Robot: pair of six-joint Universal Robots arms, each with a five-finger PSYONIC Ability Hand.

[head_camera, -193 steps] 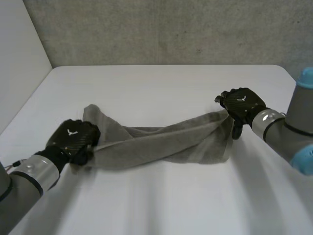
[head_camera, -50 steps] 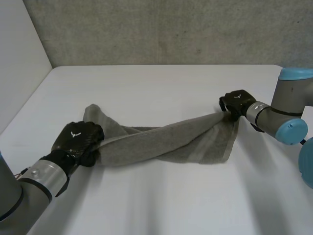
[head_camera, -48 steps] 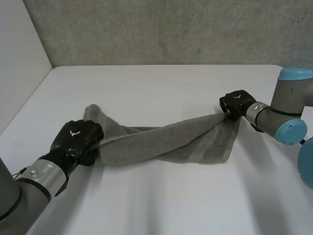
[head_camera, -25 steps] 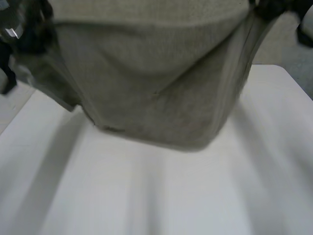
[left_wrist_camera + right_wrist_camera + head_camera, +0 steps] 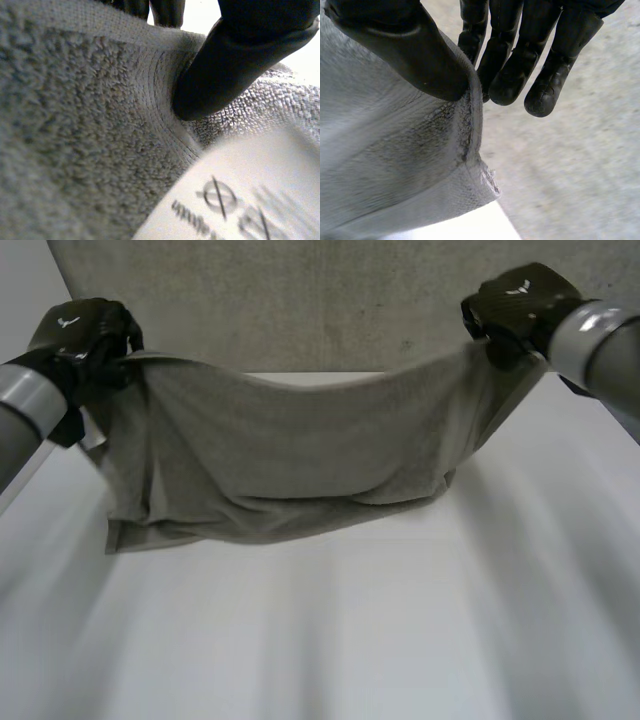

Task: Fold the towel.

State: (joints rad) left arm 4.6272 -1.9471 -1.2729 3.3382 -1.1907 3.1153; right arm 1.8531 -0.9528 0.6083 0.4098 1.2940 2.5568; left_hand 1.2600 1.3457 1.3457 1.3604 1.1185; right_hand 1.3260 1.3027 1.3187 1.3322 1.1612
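Lowered since 1 second ago, the towel [image 5: 290, 460] hangs spread because your left hand [image 5: 80, 335] and right hand [image 5: 520, 305] each pinch 1 corner.

The head view looks down from behind and between the arms, across the table [image 5: 400, 640] toward the wall [image 5: 300, 300]; each wrist view looks along its own palm, very near; these share with it the towel [image 5: 280, 460] edge at the left hand [image 5: 80, 335] and right hand [image 5: 520, 300].
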